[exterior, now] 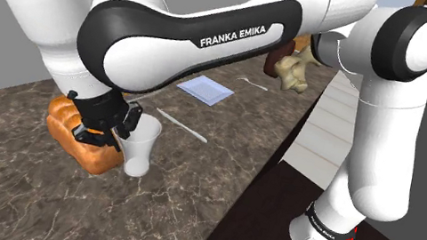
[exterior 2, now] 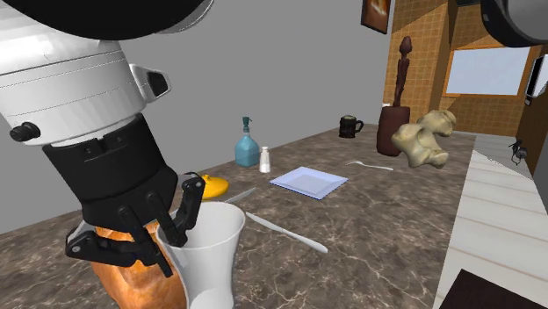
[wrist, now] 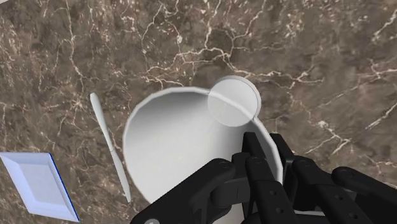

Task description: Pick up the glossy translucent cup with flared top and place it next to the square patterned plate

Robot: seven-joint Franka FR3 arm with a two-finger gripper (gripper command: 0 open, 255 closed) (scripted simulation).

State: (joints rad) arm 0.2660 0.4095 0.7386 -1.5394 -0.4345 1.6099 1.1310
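A white, glossy cup [exterior: 141, 149] with a flared top stands upright on the dark marble counter [exterior: 223, 157], beside an orange-brown bread loaf [exterior: 74, 131]. My black gripper [exterior: 122, 128] is shut on the cup's rim on the loaf side, one finger inside and one outside. In the second exterior view the gripper [exterior 2: 184, 224] clasps the cup [exterior 2: 215, 259] at its wall. The wrist view looks down into the cup [wrist: 184, 153] with the gripper [wrist: 270, 159] pinching its rim. Whether its base touches the counter I cannot tell. The square pale-blue plate [exterior: 205, 89] lies farther along the counter.
A white knife [exterior: 182, 125] lies between cup and plate. Near the wall stand a blue bottle [exterior 2: 246, 145], a small shaker [exterior 2: 264, 160] and a yellow object [exterior 2: 213, 184]. Beyond the plate are a fork [exterior 2: 369, 164], a dark mug [exterior 2: 349, 126], a brown jar [exterior 2: 389, 130] and a bone-shaped object [exterior 2: 426, 139].
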